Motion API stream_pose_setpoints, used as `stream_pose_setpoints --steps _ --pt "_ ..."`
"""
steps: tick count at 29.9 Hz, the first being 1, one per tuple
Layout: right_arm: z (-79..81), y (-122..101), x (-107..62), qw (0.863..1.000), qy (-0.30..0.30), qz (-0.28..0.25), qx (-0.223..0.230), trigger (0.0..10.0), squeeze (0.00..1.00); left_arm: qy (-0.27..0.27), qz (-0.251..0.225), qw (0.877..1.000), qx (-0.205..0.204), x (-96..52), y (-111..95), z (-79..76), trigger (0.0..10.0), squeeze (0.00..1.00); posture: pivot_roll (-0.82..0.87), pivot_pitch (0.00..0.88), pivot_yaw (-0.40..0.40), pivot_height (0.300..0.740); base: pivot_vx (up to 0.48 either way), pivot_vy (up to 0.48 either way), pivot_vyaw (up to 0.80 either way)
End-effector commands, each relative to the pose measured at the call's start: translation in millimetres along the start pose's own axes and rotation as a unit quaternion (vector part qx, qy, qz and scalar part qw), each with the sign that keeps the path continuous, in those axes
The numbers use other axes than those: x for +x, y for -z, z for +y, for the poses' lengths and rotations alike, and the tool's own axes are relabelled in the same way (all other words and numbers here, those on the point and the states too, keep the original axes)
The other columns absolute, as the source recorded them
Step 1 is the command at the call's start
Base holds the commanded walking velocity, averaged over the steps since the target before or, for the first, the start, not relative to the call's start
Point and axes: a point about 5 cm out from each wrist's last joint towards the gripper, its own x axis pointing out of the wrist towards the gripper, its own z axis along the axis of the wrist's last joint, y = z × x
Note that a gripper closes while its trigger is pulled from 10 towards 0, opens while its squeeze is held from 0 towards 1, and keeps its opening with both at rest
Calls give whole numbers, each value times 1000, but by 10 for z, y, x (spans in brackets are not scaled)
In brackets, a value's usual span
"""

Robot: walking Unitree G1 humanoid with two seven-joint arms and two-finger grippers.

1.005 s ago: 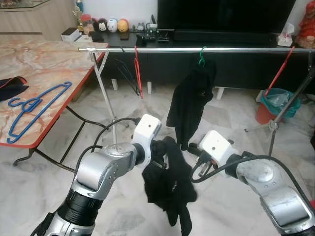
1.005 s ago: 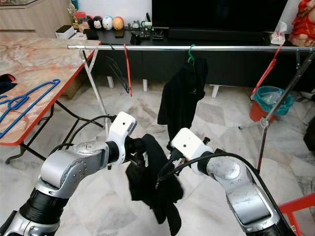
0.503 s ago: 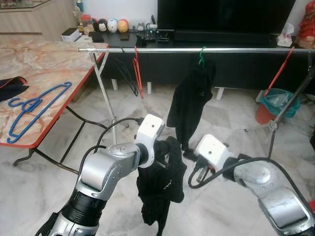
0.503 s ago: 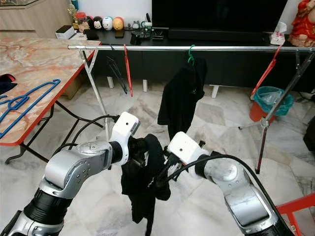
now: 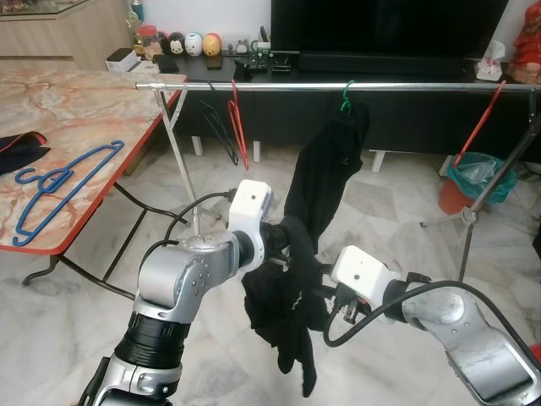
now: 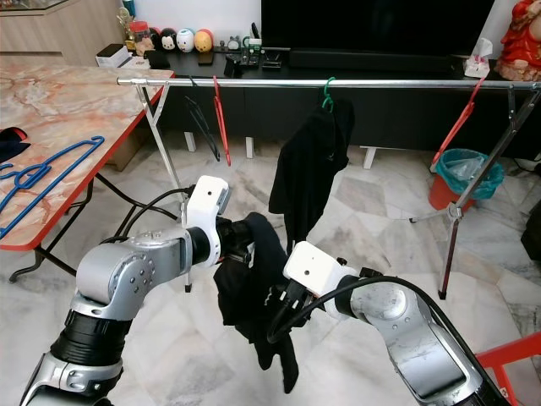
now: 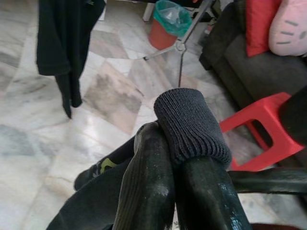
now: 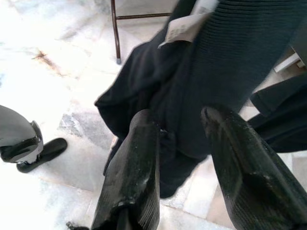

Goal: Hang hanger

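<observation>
While pale veined marble tiles make up the floor (image 5: 76,321), a chrome rail (image 5: 338,86) spans the room on thin angled metal legs, in front of a dark low TV cabinet (image 5: 406,110) with small round figurines on its top. Left of the rail stands a bench (image 5: 76,127) with a pink marbled top and red edge; on it lies a blue hanger (image 5: 63,188), thin and flat. On the rail: a red hanger (image 5: 237,127), a black wire hanger beside it, and a green hook (image 5: 347,97) carrying a limp black garment (image 5: 325,178). At far right, another red hanger hangs on the rail above a red bin (image 5: 469,182) lined in green plastic. Left wrist view also takes in a dark sofa with red and pink cushions, and a red stool (image 7: 261,129).

Left end effector (image 7: 175,158) is clenched on a second black garment (image 5: 287,304), soft knit, its ribbed cuff (image 7: 192,124) folded over the fingers. This cloth hangs in a bunch below the rail, in front of the robot, near the hung garment. Whether a hanger sits inside it cannot be told.

Right end effector (image 8: 184,143) is released, glossy fingers (image 8: 139,163) spread, just beside the bunch's lower folds; a white label (image 8: 184,26) shows on the ribbed fabric.
</observation>
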Motion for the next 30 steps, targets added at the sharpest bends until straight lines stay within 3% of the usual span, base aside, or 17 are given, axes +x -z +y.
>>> stream_pose_setpoints --steps 1,9,10,11,30 --pt "15 -113 -9 1000 -3 -19 -17 10000 1000 15 -19 1000 8 -32 -120 -72 10000 0 -25 18 2 740 0 0 0" --pt "33 -248 34 998 13 -46 -29 10000 1000 33 -24 999 -8 -13 -172 -170 10000 0 -29 18 1 740 0 0 0" --pt "28 -251 46 998 19 -43 -33 10000 655 36 -25 999 -11 -16 -182 -180 10000 0 -29 18 1 740 0 0 0" --pt "23 -254 61 998 24 -38 -42 10000 0 39 -26 999 -13 -20 -194 -192 10000 0 -29 17 0 740 0 0 0" --pt "-7 -238 147 992 73 -3 -100 10000 0 55 -24 997 -52 -14 -242 -268 10000 0 -29 14 -1 740 0 0 0"
